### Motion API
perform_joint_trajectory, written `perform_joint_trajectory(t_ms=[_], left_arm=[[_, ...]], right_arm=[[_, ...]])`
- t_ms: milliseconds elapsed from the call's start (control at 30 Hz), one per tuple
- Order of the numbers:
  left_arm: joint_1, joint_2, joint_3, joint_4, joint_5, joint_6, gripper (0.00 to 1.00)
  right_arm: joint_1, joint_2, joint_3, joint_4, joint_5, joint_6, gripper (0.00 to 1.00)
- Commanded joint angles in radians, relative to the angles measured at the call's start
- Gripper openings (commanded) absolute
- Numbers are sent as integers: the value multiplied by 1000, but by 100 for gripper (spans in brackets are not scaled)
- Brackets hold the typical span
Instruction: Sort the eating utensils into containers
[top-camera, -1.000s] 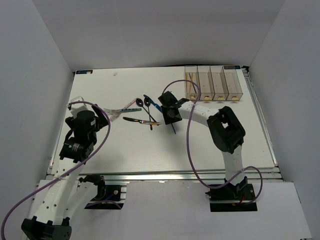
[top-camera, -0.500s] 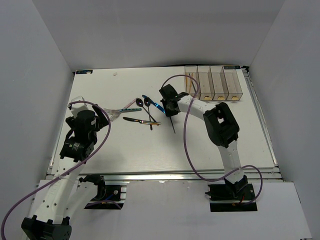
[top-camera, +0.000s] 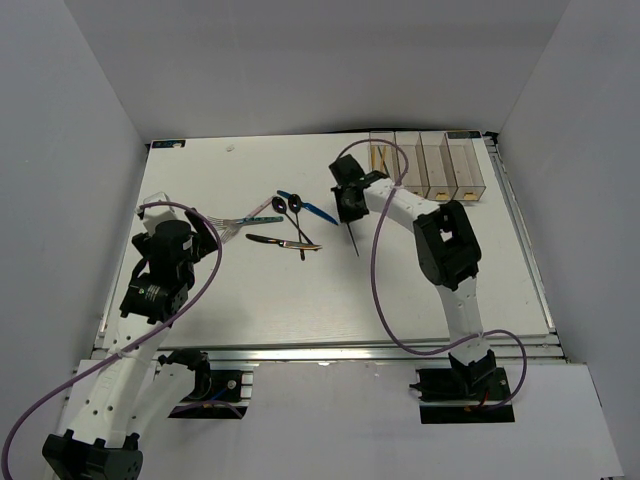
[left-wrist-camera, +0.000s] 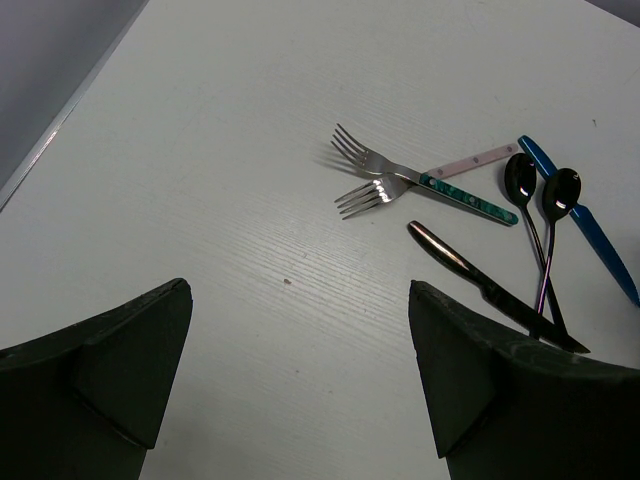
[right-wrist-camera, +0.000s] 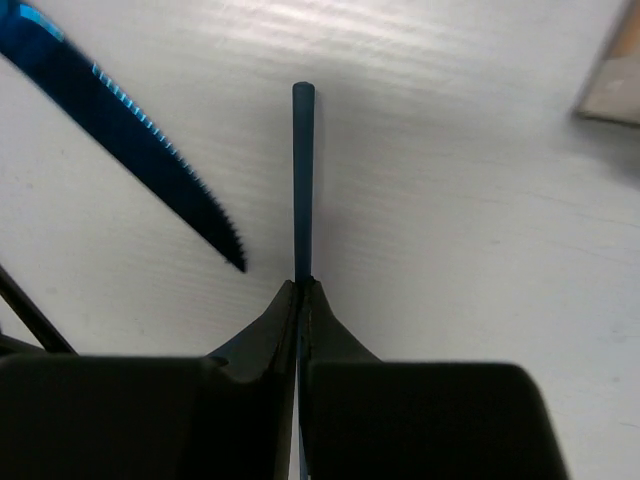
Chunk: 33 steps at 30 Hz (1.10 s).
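My right gripper is shut on a thin dark chopstick, which sticks out ahead of its tips as a bluish rod. It sits just left of the containers, a row of clear bins at the back right. A blue serrated knife lies beside the chopstick. Two forks, two black spoons, a blue knife and a dark knife lie ahead of my left gripper, which is open and holds nothing.
White walls close in the table on the left, back and right. The cutlery cluster lies mid-table between the arms. The purple cable of my right arm loops over the table's right half.
My right gripper closed on the chopstick and moved back and right toward the containers, taking the chopstick along. The left arm has not moved.
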Motion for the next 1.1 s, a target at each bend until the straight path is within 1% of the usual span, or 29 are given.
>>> perform_joint_trajectory(t_ms=[0,67,100,167,300,367,400,467,533,567,633,667,800,933,967,1000,1033,1067], left_arm=[[-3,0,-3,0,-3,-2,98],[-3,4,-1,0,-6,-2,98],[-3,6,-1,0,-5,-2,98],[-4,13,0,0,-5,-2,98],[-3,26,0,0,-3,-2,98],[-4,32,2,2,-2,-1,98],[-4,33,0,2,-2,-1,98],[-3,36,0,2,1,-1,98],[-3,41,0,4,4,-1,98],[-4,44,-1,4,9,1,98],[-4,53,-1,10,13,4,98],[-3,58,0,10,23,4,98],[-3,79,3,10,41,10,98],[-4,69,2,13,44,12,98],[-3,66,-1,13,43,12,98],[-3,61,0,13,44,10,98],[-3,56,-1,13,43,12,98],[-4,53,-1,14,43,12,98]], right_arm=[[-71,-116,91,-12,1,29,0],[-113,-110,131,-16,4,30,0],[-126,-92,188,-29,4,30,0],[-165,-69,243,-29,10,23,0],[-243,13,413,-3,1,26,0],[-292,50,472,8,-47,27,0],[-306,90,534,7,-58,30,0],[-344,138,579,20,-111,30,0],[-364,152,579,54,-153,32,0],[-375,155,567,98,-189,27,0],[-378,164,533,152,-203,1,0],[-378,167,521,199,-248,-11,0],[-378,201,532,232,-237,-16,0],[-378,207,521,244,-233,-16,0],[-378,201,515,243,-224,-13,5],[-378,195,501,238,-220,-11,13],[-378,189,492,235,-220,-10,28],[-378,169,483,231,-220,-7,34]])
